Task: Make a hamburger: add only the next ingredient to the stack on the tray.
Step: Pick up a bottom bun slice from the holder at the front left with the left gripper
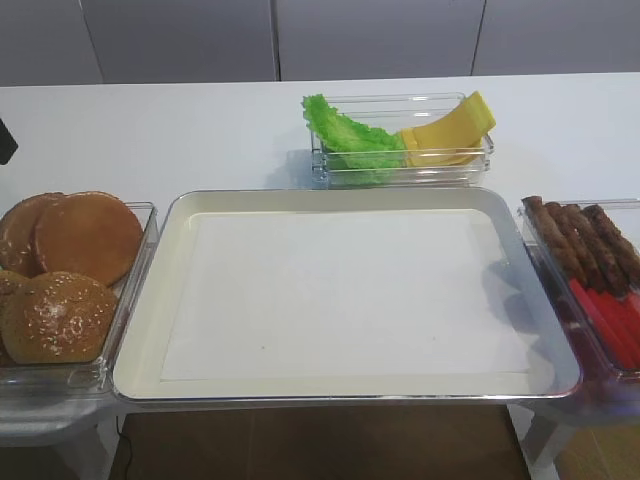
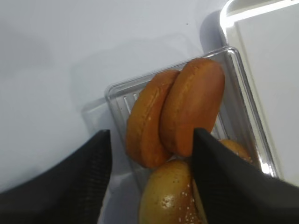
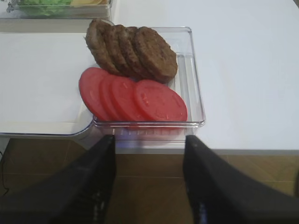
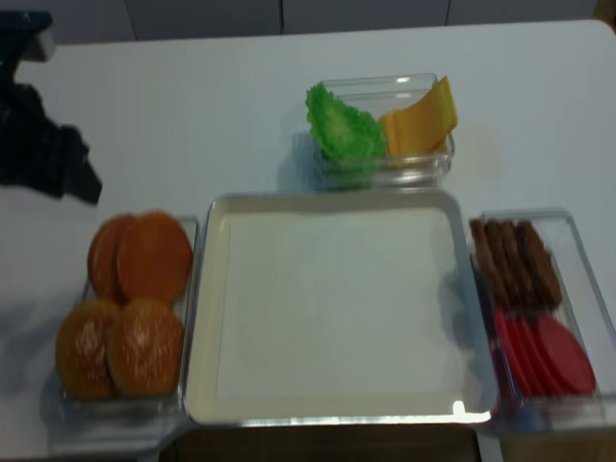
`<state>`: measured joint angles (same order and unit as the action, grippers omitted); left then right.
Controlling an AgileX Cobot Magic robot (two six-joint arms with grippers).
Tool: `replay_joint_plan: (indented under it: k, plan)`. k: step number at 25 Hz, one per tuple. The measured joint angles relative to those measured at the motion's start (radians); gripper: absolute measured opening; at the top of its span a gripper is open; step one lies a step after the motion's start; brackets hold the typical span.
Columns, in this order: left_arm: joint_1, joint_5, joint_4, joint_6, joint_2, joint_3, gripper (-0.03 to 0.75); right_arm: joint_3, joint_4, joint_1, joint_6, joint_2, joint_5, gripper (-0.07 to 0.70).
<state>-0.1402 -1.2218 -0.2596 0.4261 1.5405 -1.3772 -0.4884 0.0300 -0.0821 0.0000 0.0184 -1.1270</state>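
Two flat, smooth golden-brown bun halves (image 2: 191, 105) (image 1: 88, 235) lean on each other in a clear bin (image 1: 130, 290) left of the tray. My left gripper (image 2: 150, 133) hovers open behind and to the left of them, its fingers touching nothing. The left arm (image 4: 38, 144) shows dark at the far left. The silver-rimmed tray (image 1: 170, 230) holds only white paper; no stack shows on it. In the right wrist view my right gripper (image 3: 149, 138) stands open and empty off the table's front edge.
Sesame-seeded buns (image 1: 58, 315) fill the near end of the bun bin. A clear bin with lettuce (image 1: 345, 135) and cheese (image 1: 450, 130) stands behind the tray. Right of the tray, another bin holds patties (image 3: 135, 49) and tomato slices (image 3: 135, 98).
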Motion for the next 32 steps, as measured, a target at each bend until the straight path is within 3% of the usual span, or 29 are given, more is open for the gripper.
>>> replay_joint_plan:
  k: [6,13,32]
  plan:
    - [-0.02,-0.007,-0.027,0.156,0.048,-0.006,0.396,0.0,0.0,0.0,0.0,0.0,0.0,0.372]
    - [-0.02,-0.007,-0.042,0.234,0.114,-0.008,0.395,0.0,0.0,0.0,0.0,0.0,0.0,0.372]
    - [-0.02,-0.003,-0.059,0.303,0.189,-0.008,0.351,0.0,0.0,0.0,0.0,0.0,0.0,0.372]
